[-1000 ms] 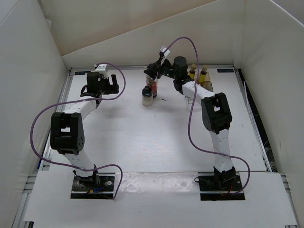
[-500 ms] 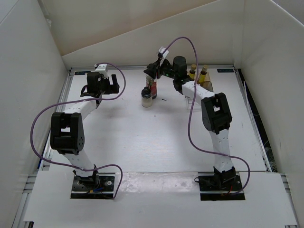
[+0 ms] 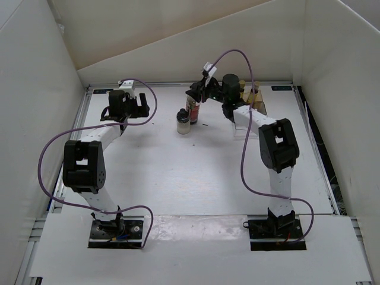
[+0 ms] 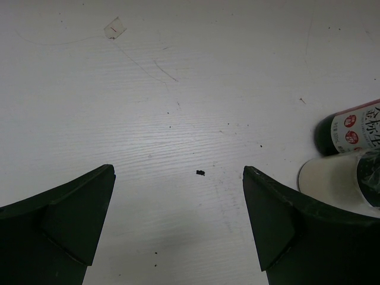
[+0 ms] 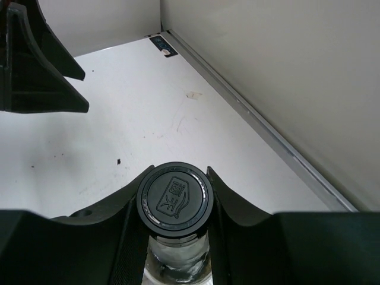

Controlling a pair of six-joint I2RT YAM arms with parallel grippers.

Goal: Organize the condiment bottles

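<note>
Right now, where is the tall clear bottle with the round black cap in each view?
Top external: tall clear bottle with round black cap, far centre.
Left wrist: the bottle at right edge.
Right wrist: its cap bottom centre, in the right claw.
Shared landmark: the black left claw.

The left arm [image 3: 98, 138] and right arm [image 3: 278, 181] are alike: white links between blocky black joint housings [image 3: 83, 165], each on a black base plate [image 3: 116, 233]. A thin purple cable [image 3: 43, 155] loops along each; the right one carries a small white tag [image 3: 207, 66]. The left end effector [image 4: 178, 219] has matte black, wedge-shaped fingers [image 4: 65, 222].
</note>
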